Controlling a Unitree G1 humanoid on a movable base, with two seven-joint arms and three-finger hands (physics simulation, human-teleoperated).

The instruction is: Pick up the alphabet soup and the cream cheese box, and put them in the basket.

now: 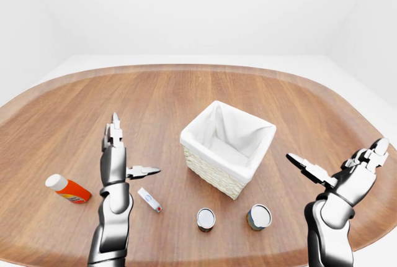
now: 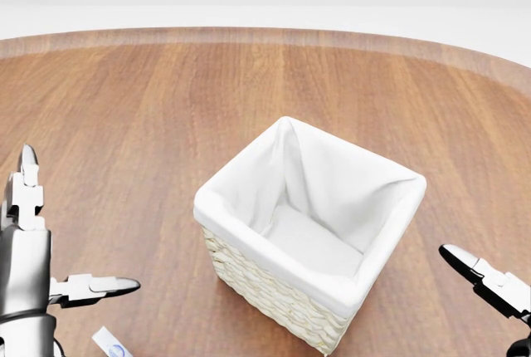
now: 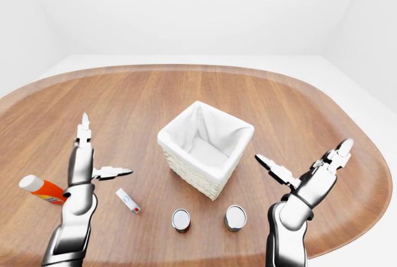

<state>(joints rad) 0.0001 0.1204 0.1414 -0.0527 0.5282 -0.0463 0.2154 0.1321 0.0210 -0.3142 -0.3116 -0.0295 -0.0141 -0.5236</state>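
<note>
A wicker basket (image 1: 228, 149) with a white cloth lining stands in the middle of the wooden table, and nothing lies inside it. Below it in the left-eye view stand two silver-lidded cans, one (image 1: 206, 218) further left and one (image 1: 259, 217) further right; I cannot tell which is the alphabet soup. A small flat white box (image 1: 149, 199), the cream cheese, lies to the left of the cans. My left hand (image 1: 128, 154) hovers open just above and left of that box, fingers pointing up. My right hand (image 1: 338, 166) is open to the right of the basket, holding nothing.
An orange bottle with a white cap (image 1: 68, 189) lies on its side at the far left. The oval table's edge (image 1: 198, 68) curves round the whole scene, with white floor and walls beyond.
</note>
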